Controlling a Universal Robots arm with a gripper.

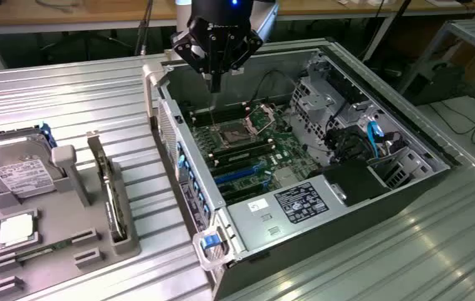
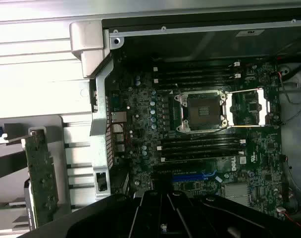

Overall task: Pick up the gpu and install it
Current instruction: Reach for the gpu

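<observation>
The gripper (image 1: 215,84) hung shut and empty over the open case (image 1: 259,229), above the socket (image 1: 235,133), while the gpu (image 1: 114,200) stood well off to its side, seemingly slotted on edge in the tray (image 1: 122,249) so its top edge could be pinched.

Glaring metal table (image 1: 70,94), dim case (image 1: 304,260) interior

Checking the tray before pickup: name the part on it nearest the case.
The gpu, the thin card on edge; the hard drive and CPU sit farther toward the exterior view's left.
</observation>
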